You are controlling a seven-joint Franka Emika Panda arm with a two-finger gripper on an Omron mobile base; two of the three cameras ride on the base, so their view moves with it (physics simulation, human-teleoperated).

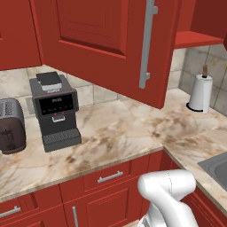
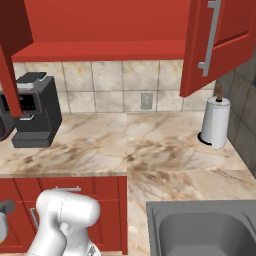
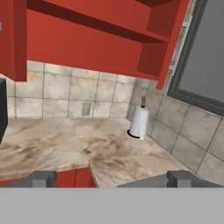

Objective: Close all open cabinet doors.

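Left base view: we are seeing cabinet door (image 1: 106,40) hanging open over counter (image 1: 115,133), above coffee machine (image 1: 54,111). Right base view: second open door (image 2: 217,42) standing above paper towel roll (image 2: 215,122). Hand view: our gripper (image 3: 113,178) is holding fingers wide, gripping nothing, facing open shelves (image 3: 94,28).

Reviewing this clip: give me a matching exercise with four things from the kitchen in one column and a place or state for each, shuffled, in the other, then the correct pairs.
Things:
1. Paper towel roll
2. Coffee machine
3. Left cabinet door
4. Sink

Places or states:
A. Swung open over the counter, grey bar handle facing out
B. Upright in the counter corner, under the right cabinet door
C. Set into the counter at the near right
D. On the counter beside the toaster

Pairs: 1-B, 2-D, 3-A, 4-C
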